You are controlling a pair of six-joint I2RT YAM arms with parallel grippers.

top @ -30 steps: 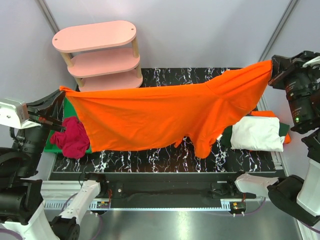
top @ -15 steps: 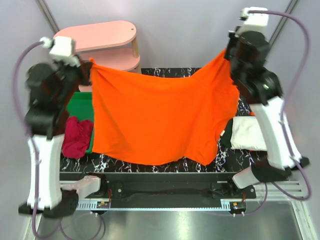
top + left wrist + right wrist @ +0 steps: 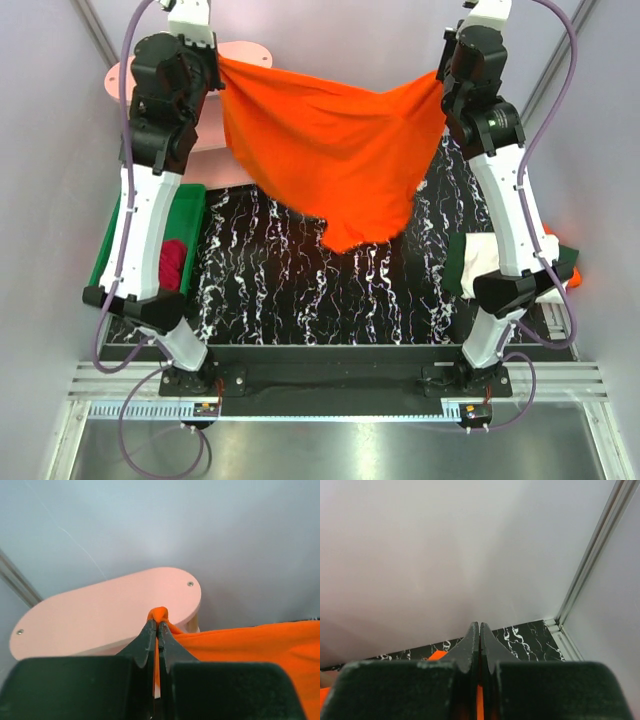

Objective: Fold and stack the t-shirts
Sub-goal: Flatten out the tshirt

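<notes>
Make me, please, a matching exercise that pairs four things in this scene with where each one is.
Things:
1. bright orange cloth t-shirt
2. pink oval wooden shelf
3. dark red crumpled cloth
4. white folded cloth t-shirt

Places:
A. in the green tray
B. stretched in the air between the left gripper and the right gripper
C. at the right edge of the black marbled table
D. on the table's far left corner

Pairs: 1-B, 2-D, 3-A, 4-C
</notes>
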